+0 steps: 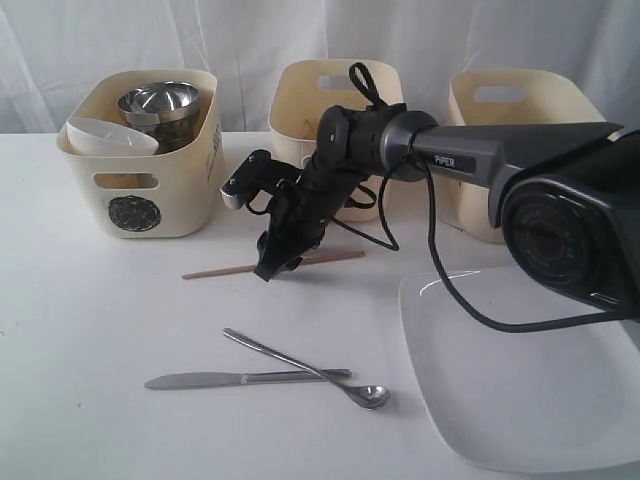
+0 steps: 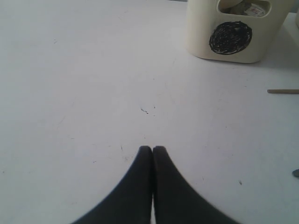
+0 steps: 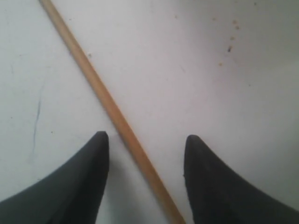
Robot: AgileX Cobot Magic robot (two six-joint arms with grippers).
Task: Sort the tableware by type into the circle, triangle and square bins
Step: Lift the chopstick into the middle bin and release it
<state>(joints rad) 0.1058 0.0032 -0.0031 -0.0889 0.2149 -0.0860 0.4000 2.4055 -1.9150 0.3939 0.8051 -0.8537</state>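
Note:
A wooden chopstick [image 1: 220, 270] lies on the white table in front of the bins. My right gripper [image 1: 273, 268] points down over its middle, open; in the right wrist view the chopstick [image 3: 93, 79] runs slantwise between the two fingertips [image 3: 99, 140], touching neither. My left gripper [image 2: 153, 148] is shut and empty, well above bare table; the arm itself is out of the exterior view. The circle bin [image 1: 185, 190] at the left holds a white bowl [image 1: 108, 138] and steel bowls [image 1: 160, 100]. A knife [image 1: 195, 381] and a spoon [image 1: 372, 397] lie crossed near the front.
Two more cream bins [image 1: 300, 100] [image 1: 500, 110] stand at the back, their marks hidden behind my right arm. A large white plate [image 1: 520, 400] lies at the front right. The left wrist view shows the circle bin [image 2: 233, 28] and a chopstick end [image 2: 282, 91].

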